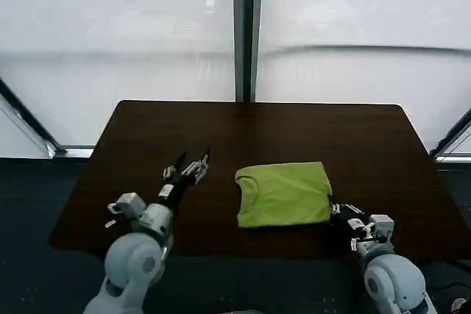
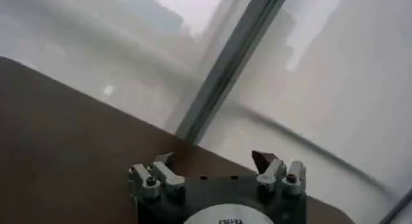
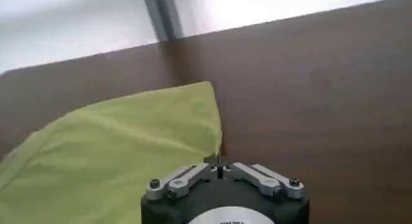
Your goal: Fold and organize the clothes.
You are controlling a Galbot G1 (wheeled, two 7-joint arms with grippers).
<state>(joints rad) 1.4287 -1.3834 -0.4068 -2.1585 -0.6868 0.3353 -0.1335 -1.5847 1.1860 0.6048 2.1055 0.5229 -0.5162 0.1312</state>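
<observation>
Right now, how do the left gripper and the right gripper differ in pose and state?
The left gripper has its jaws spread open; the right gripper has its jaws shut together. The left gripper is raised over bare table, clear of the T-shirt; the right gripper sits at the T-shirt's near right corner, though whether it pinches fabric cannot be told. Both reach over the same dark table.

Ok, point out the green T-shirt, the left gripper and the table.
green T-shirt (image 1: 283, 194), head view, middle of the folded fabric.
left gripper (image 1: 194, 162), head view, midway between its open fingertips, above the table left of the shirt.
table (image 1: 176, 126), head view, bare dark top behind the gripper.
</observation>
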